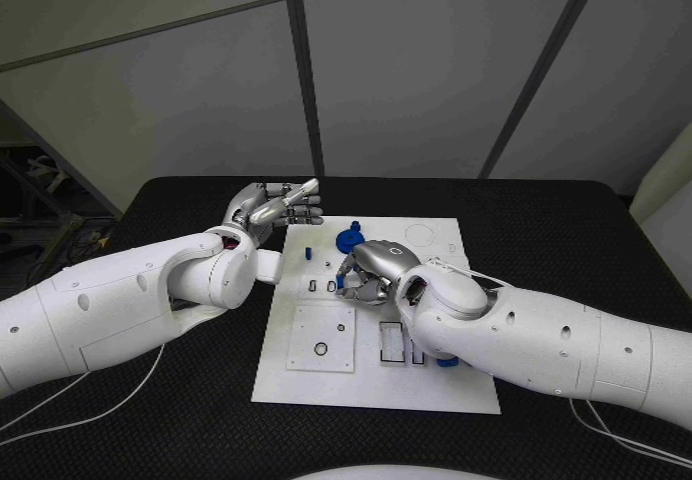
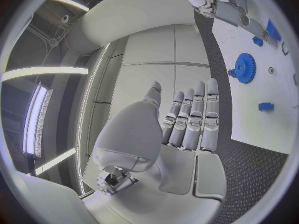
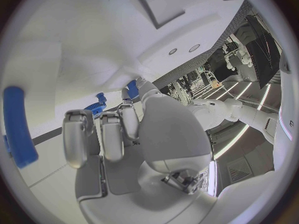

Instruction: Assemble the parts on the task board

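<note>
The white task board (image 1: 378,385) lies in the middle of the black table. A blue gear (image 1: 348,240) sits near its far edge, with a small blue peg (image 1: 353,223) just beyond it and a small blue block (image 1: 310,254) to its left. My right hand (image 1: 368,272) hovers over the board's middle, just short of the gear (image 3: 94,107); its fingers (image 3: 102,134) bend down, the thumb and index finger pinching a small blue piece. My left hand (image 1: 274,208) is raised off the board's far left corner, its fingers (image 2: 190,119) straight and side by side, holding nothing. The gear (image 2: 244,67) and block (image 2: 266,106) lie beside it.
A long blue piece (image 3: 17,127) lies on the board beside my right wrist, and part of a blue piece (image 1: 444,362) shows under my right forearm. Slots and a square inset plate (image 1: 320,338) mark the board's near half. Black table (image 1: 188,420) surrounds the board.
</note>
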`<state>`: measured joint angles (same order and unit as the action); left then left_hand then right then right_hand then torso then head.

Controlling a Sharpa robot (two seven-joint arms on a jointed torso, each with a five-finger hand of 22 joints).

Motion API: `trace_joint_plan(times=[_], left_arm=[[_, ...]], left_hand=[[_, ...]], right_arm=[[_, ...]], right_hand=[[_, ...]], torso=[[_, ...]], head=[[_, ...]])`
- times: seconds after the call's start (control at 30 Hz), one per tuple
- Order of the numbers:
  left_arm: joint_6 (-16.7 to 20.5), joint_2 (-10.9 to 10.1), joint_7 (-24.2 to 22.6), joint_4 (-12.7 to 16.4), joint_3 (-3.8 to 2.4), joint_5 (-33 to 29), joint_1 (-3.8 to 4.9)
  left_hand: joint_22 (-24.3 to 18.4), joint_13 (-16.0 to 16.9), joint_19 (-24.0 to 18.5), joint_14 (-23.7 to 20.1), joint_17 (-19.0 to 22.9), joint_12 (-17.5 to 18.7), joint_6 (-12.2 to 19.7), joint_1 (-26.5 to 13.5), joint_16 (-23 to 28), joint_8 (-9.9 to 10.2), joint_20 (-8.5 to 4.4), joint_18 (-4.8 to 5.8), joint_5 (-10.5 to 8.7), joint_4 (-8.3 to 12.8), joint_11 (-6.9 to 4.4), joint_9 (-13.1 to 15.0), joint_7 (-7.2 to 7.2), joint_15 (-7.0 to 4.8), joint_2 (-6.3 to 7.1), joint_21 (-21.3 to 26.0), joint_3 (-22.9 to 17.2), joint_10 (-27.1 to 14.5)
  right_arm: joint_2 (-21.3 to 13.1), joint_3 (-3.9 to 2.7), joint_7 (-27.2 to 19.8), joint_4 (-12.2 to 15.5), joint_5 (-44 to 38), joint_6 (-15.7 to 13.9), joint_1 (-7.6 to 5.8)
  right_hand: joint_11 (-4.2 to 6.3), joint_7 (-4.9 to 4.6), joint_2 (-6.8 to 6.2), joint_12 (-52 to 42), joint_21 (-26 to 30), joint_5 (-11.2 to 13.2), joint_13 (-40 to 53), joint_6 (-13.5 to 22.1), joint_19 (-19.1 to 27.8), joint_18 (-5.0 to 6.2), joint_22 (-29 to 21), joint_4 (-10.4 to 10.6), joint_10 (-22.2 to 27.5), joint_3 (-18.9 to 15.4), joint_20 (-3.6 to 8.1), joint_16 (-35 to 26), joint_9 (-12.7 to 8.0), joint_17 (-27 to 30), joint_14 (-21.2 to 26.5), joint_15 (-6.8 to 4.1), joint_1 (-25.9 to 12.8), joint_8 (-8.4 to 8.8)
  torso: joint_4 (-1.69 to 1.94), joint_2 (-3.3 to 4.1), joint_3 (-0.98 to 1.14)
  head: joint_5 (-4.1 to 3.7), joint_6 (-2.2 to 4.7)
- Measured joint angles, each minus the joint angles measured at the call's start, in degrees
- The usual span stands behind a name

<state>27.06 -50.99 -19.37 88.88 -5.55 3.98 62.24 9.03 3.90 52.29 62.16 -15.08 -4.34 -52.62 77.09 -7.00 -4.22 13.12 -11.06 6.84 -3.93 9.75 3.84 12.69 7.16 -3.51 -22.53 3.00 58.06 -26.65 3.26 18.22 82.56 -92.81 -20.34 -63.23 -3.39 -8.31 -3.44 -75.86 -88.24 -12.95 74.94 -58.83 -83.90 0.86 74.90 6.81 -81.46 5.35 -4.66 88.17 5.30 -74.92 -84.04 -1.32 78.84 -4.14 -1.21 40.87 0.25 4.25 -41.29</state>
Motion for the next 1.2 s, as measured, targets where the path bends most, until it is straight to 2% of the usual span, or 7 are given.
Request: trace_joint_plan(times=[0.17, 0.37, 0.5, 0.7, 0.97, 1.1, 1.2], left_arm=[[0.00, 0.04, 0.01, -0.04, 0.00, 0.00, 0.00], [0.00, 0.06, 0.03, -0.10, 0.00, 0.00, 0.00], [0.00, 0.07, 0.04, -0.15, 0.00, 0.00, 0.00], [-0.01, 0.10, 0.06, -0.22, 0.00, 0.00, 0.00], [-0.14, 0.10, 0.07, -0.67, 0.00, 0.00, 0.00], [-0.38, 0.10, 0.19, -1.08, 0.00, 0.24, 0.00], [-0.63, 0.10, 0.49, -1.33, 0.01, 0.84, -0.01]], left_hand=[[0.00, 0.00, 0.00, 0.00, 0.00, 0.00, 0.00, 0.21, 0.00, 0.00, 0.00, 0.00, 0.00, 0.00, 0.00, 0.00, 0.00, 0.00, -0.21, 0.00, 0.00, 0.00], [0.00, 0.00, 0.00, 0.00, -0.05, -0.02, 0.00, 0.21, 0.00, 0.00, 0.00, 0.00, 0.00, 0.00, 0.00, 0.00, 0.00, 0.00, -0.21, 0.00, 0.00, 0.00], [0.01, 0.00, 0.00, 0.00, -0.05, -0.02, 0.00, 0.21, 0.00, 0.00, 0.00, 0.00, 0.00, 0.00, 0.00, 0.00, 0.00, 0.00, -0.21, 0.00, 0.00, 0.00], [0.01, 0.00, 0.00, 0.00, -0.04, 0.16, 0.00, 0.21, 0.00, 0.00, 0.00, 0.00, 0.00, 0.00, 0.00, 0.00, 0.00, 0.00, -0.21, 0.00, 0.00, 0.00], [-0.09, 0.02, -0.62, 0.05, -0.44, 0.24, -0.62, 0.45, 0.21, -0.01, -0.01, 0.00, 0.00, 0.48, -0.19, 0.00, -0.62, -0.05, -0.45, 0.00, -0.17, 0.42], [-0.06, 0.24, -0.62, 1.55, -0.98, -0.26, -2.09, 0.59, 0.21, -0.36, -0.01, 0.00, 0.00, 0.71, -0.84, 0.10, -1.23, -0.76, -0.58, 0.00, -0.07, 2.53], [0.47, 0.54, 0.69, 4.04, -1.77, -0.94, -3.34, 0.59, -0.82, -0.46, -1.03, 0.00, 0.00, 0.70, -1.47, 0.10, -1.62, -1.55, -0.58, -1.17, -0.08, 4.83]], right_arm=[[0.00, 0.00, 0.05, 0.00, -0.02, 0.02, 0.00], [-0.04, 0.08, 0.23, 0.03, -0.03, -0.05, 0.07], [-0.10, 0.20, 0.28, 0.41, 0.24, -0.32, 0.26], [-0.79, 0.26, 0.49, 1.36, 0.87, -1.79, 0.47], [-3.54, 0.23, -1.04, 4.33, 2.76, -6.04, 0.54], [-5.72, 0.19, -3.50, 6.55, 4.72, -8.21, 0.53], [-7.31, 0.03, -6.05, 8.16, 6.84, -9.26, 0.43]], right_hand=[[0.01, -0.21, -0.05, 0.32, 0.21, 0.87, 0.00, 0.33, -0.17, 0.01, 0.00, 0.41, 0.41, -0.42, -0.27, 0.00, 0.00, 0.00, 0.00, 0.00, -0.63, 0.00], [-0.64, -0.65, -1.24, 3.48, 0.36, 3.39, 0.00, 3.68, -0.14, 0.01, 0.00, 1.61, 2.82, -1.62, -0.66, 0.00, -0.17, 0.00, 0.13, 0.57, -2.28, 0.38], [-1.85, -2.18, -3.11, 9.01, 1.05, 4.34, -2.15, 9.99, 0.02, 0.00, 0.00, 4.39, 6.79, -2.34, -1.51, 0.00, -1.65, 0.00, 0.09, 1.55, -3.19, 0.21], [-2.14, -2.55, -5.46, 9.32, 1.23, 4.14, -3.22, 12.61, -0.17, 0.00, 0.00, 9.00, 7.07, -3.75, -2.11, 0.00, -1.35, 0.01, 0.10, 1.95, -1.02, 0.14], [-2.14, -2.55, -4.74, 8.62, 1.23, 3.79, -3.11, 13.07, -0.17, 0.00, 0.00, 9.53, 7.07, -3.84, -2.11, 0.00, -1.35, 0.01, 0.10, 1.94, 0.43, -0.02], [-2.14, -2.46, -4.43, 8.16, 1.23, 3.51, -2.89, 13.53, -0.17, 0.00, 0.00, 9.53, 7.07, -3.84, -2.11, 0.00, -1.35, 0.01, 0.10, 1.94, 0.74, -0.25], [-2.14, -2.27, -3.46, 7.80, 1.23, 3.31, -2.81, 13.25, -0.17, 0.01, 0.00, 9.37, 7.07, -3.36, -2.11, 0.00, -1.15, 0.01, 0.10, 1.94, 1.71, -1.07]], torso=[[0.00, 0.00, -0.01], [0.01, 0.00, -0.01], [0.02, 0.00, -0.01], [0.04, 0.00, -0.01], [0.01, -0.04, 0.03], [-0.12, -0.10, 0.07], [-0.20, -0.21, 0.07]], head=[[0.00, -0.02], [0.00, -0.04], [0.02, -0.05], [0.13, -0.05], [0.33, 0.14], [0.34, 0.32], [0.29, 0.44]])
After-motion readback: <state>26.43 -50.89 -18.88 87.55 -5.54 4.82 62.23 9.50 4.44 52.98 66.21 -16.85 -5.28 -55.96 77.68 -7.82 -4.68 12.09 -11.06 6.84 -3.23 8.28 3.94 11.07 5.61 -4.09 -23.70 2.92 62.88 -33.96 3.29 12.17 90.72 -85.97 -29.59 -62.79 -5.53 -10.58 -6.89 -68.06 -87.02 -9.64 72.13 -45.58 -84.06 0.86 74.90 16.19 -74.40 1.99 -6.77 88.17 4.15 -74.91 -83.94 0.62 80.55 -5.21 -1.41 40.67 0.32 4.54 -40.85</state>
